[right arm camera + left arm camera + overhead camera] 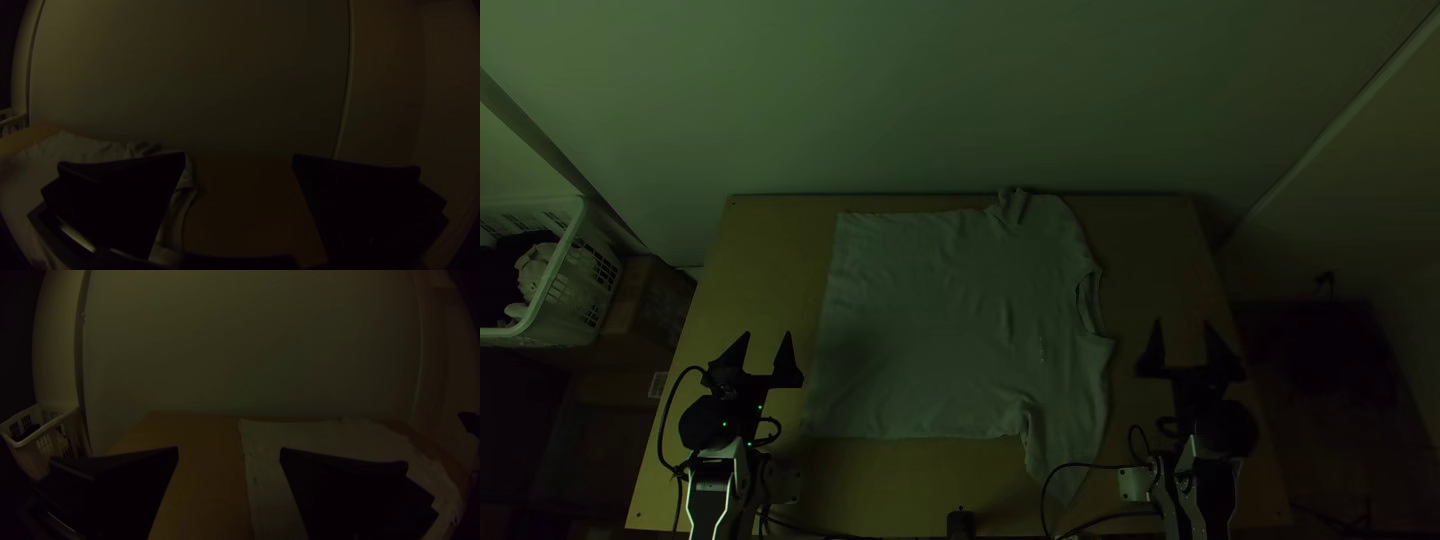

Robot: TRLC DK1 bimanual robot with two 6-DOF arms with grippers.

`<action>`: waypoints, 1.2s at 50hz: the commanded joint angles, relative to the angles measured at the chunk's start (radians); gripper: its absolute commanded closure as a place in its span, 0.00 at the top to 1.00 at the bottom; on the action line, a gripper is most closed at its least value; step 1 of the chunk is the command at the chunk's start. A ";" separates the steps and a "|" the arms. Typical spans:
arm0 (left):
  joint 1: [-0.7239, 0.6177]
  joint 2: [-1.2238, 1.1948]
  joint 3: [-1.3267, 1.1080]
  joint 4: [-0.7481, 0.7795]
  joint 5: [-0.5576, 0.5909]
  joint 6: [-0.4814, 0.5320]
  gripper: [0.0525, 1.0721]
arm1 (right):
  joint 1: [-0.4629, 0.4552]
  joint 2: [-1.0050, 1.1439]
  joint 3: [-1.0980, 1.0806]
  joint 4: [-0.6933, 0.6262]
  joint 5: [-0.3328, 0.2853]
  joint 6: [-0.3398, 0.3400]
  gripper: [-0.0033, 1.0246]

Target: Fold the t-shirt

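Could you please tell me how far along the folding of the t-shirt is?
The t-shirt lies spread on the table, its collar toward the right arm, so only the laying out looks done. Neither the left gripper nor the right gripper holds it; both stand open. All the folding seems left.

Over my remote feed, the t-shirt (930,320) appears as matt, softly creased cloth; the surface (755,270), smooth wood with a dull finish; the basket (581,300), slotted plastic; the wall (960,100), smooth and matt. My left end effector (767,334) and right end effector (1182,321) look matt.
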 commanded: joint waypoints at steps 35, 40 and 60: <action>-0.007 0.591 0.518 0.190 0.006 0.008 0.96 | 0.001 0.601 0.484 0.234 0.009 -0.005 0.96; -0.009 0.686 0.609 0.187 0.007 0.008 0.96 | 0.001 0.674 0.550 0.234 0.008 0.001 0.96; -0.058 1.039 0.964 0.121 -0.008 0.036 0.96 | 0.067 0.955 0.794 0.235 0.137 0.017 0.96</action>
